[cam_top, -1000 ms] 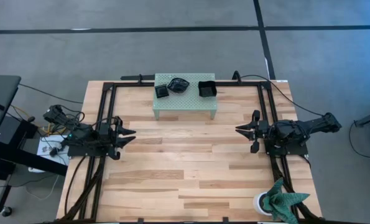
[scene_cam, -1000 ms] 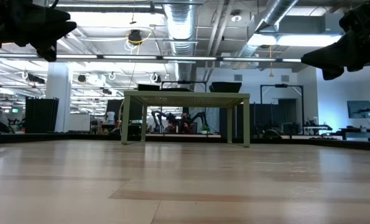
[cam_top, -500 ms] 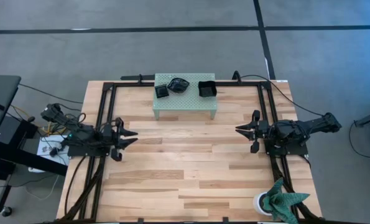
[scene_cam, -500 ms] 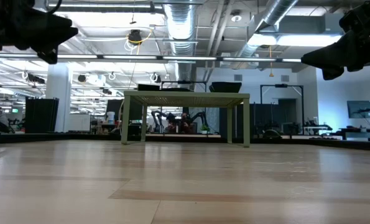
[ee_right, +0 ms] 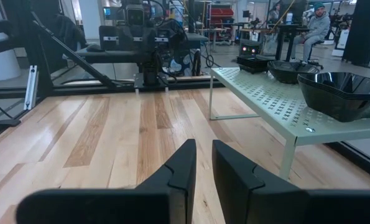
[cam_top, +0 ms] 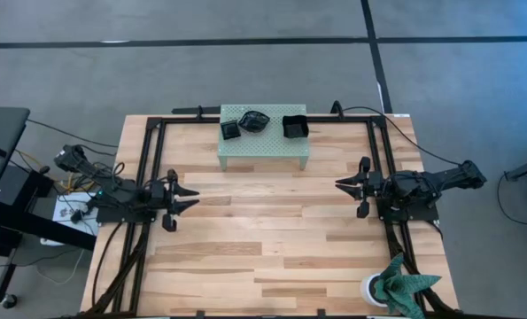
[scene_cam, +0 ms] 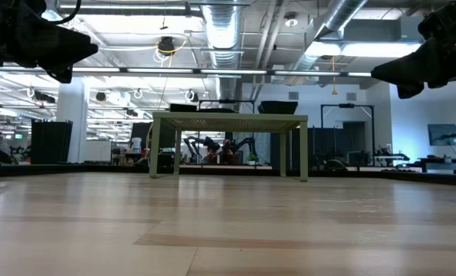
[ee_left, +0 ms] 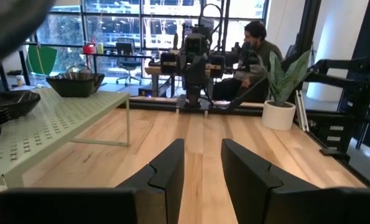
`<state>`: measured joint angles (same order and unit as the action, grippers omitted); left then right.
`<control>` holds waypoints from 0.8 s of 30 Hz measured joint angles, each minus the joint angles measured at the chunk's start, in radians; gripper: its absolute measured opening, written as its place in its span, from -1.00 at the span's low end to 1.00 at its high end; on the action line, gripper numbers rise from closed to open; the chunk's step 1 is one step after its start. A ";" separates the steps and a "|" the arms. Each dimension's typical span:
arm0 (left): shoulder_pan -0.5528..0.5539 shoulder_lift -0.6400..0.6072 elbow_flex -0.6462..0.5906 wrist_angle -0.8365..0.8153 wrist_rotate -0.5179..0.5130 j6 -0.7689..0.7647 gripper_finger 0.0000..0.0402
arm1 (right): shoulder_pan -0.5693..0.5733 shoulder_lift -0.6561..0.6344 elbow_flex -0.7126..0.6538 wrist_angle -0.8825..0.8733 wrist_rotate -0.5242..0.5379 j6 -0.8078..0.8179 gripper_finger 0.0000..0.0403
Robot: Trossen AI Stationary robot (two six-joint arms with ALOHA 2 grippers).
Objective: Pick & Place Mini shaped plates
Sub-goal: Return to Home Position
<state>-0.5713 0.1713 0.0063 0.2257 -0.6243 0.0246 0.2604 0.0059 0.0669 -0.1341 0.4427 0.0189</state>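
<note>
Three lots of mini shaped plates rest on top of the pale green stand [cam_top: 263,143] at the table's far middle. They are a square stack [cam_top: 230,130], a wavy-edged one [cam_top: 254,120] and a deeper square one [cam_top: 295,126]. The right wrist view shows the same plates [ee_right: 343,93] and the left wrist view shows them too [ee_left: 76,84]. My left gripper [cam_top: 192,197] hovers level at the left side, open and with nothing between its fingers [ee_left: 202,163]. My right gripper [cam_top: 339,185] hovers level at the right side. Its fingers are a narrow gap apart [ee_right: 203,158] and hold nothing. Both stand well short of the stand.
Black frame rails [cam_top: 153,159] run along the table's left, right and far edges. A white pot with a green plant [cam_top: 396,285] stands at the near right corner. The wooden top [cam_top: 263,239] between the arms lies bare. People sit in the room beyond [ee_left: 259,43].
My left arm has leaned forward a little. Its gripper has edged toward the table's middle and near edge, and the gap between its fingers is unchanged. My right arm has kept still.
</note>
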 joint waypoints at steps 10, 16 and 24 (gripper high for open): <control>0.000 0.042 0.000 0.000 0.000 0.000 -0.46 | 0.000 0.000 0.000 0.000 0.000 0.000 -0.77; 0.000 0.048 0.000 0.001 0.000 0.000 -0.46 | 0.000 0.000 0.000 0.000 0.000 0.000 -0.77; 0.000 0.048 0.000 0.001 0.000 0.000 -0.46 | 0.000 0.000 0.000 0.000 0.000 0.000 -0.77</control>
<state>-0.5713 0.2192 0.0063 0.2268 -0.6239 0.0246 0.2607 0.0062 0.0669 -0.1341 0.4427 0.0189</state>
